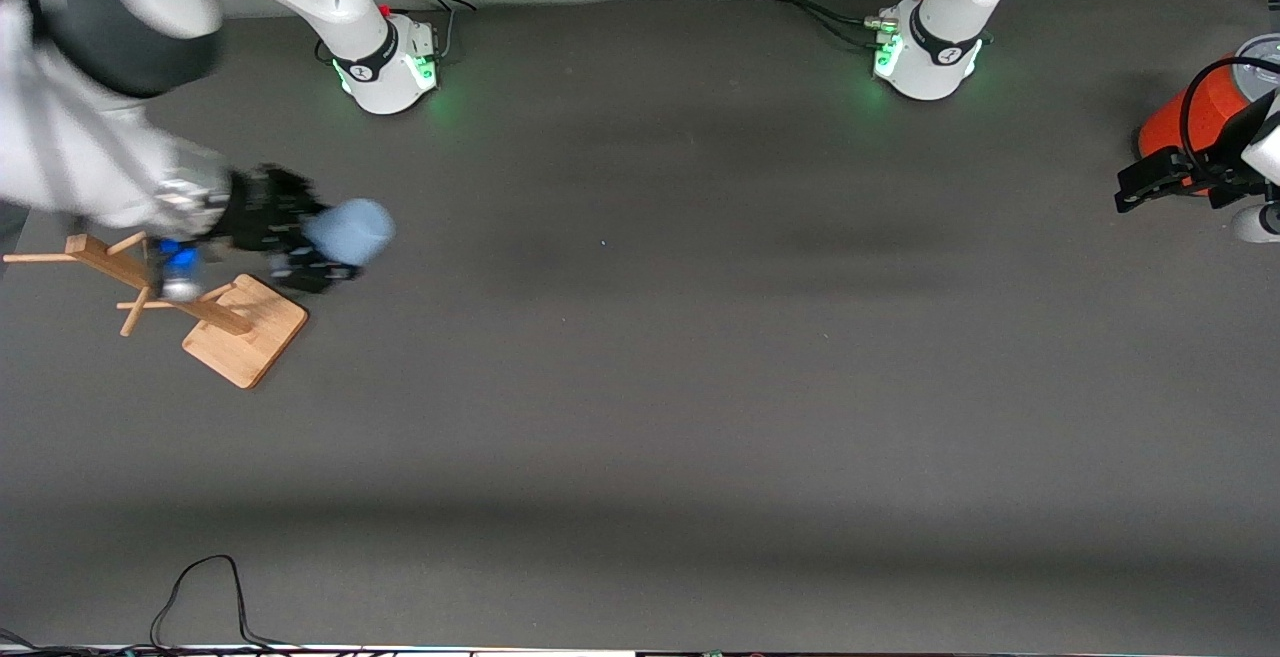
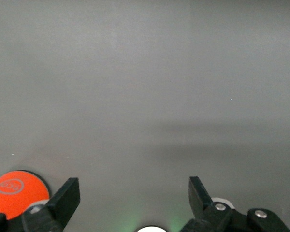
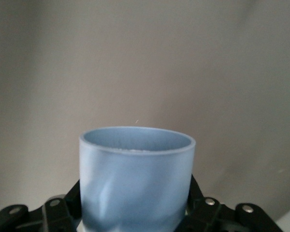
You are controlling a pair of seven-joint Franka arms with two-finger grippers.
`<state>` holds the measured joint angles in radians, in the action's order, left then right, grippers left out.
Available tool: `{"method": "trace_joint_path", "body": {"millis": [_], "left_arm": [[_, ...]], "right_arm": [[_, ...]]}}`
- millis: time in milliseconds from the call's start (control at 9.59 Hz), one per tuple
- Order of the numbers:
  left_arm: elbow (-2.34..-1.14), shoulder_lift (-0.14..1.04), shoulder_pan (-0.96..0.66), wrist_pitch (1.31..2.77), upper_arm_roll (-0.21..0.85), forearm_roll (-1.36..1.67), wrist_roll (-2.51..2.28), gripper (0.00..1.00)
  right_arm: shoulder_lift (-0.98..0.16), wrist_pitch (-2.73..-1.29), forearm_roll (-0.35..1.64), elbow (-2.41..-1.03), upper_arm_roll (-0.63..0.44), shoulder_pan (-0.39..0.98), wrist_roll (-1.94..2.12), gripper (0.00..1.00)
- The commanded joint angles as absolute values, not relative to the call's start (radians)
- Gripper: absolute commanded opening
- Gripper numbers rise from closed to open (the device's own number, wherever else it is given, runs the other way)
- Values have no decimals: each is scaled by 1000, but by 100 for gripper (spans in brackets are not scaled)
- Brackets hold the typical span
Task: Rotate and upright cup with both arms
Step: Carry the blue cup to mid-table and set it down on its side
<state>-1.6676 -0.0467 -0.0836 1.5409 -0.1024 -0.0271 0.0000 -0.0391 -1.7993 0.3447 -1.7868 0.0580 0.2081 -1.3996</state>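
My right gripper (image 1: 318, 245) is shut on the pale-blue cup (image 1: 350, 230) and holds it on its side in the air, well above the table by the wooden rack, rim toward the table's middle. In the right wrist view the cup (image 3: 135, 179) fills the space between the jaws, its open rim pointing away from the wrist. My left gripper (image 1: 1160, 182) is open and empty beside the red-orange can (image 1: 1195, 117) at the left arm's end of the table. In the left wrist view its fingers (image 2: 65, 199) stand wide apart over bare table.
A wooden rack with pegs (image 1: 215, 312) lies on its square base just nearer the front camera than my right gripper. The red-orange can also shows in the left wrist view (image 2: 14, 191). A black cable (image 1: 200, 597) loops at the table's front edge.
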Motion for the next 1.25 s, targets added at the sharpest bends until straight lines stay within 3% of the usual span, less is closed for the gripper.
{"method": "trace_joint_path", "body": {"millis": [0, 417, 730, 1043, 1147], "left_arm": [[-1658, -44, -81, 1526, -103, -23, 15, 100], [-1658, -43, -81, 1526, -103, -23, 15, 100], [-1660, -43, -81, 1526, -103, -23, 15, 100], [-1658, -32, -83, 1528, -103, -21, 15, 100], [-1658, -26, -83, 1528, -103, -21, 15, 100]], "right_arm": [[-105, -1966, 258, -1796, 229, 209, -1625, 54], [-442, -2242, -239, -1757, 475, 245, -2086, 54], [-688, -2260, -551, -1648, 607, 258, -2431, 54], [-834, -2273, -751, -1615, 630, 296, -2700, 57], [-847, -2272, -773, -1605, 644, 292, -2739, 100]]}}
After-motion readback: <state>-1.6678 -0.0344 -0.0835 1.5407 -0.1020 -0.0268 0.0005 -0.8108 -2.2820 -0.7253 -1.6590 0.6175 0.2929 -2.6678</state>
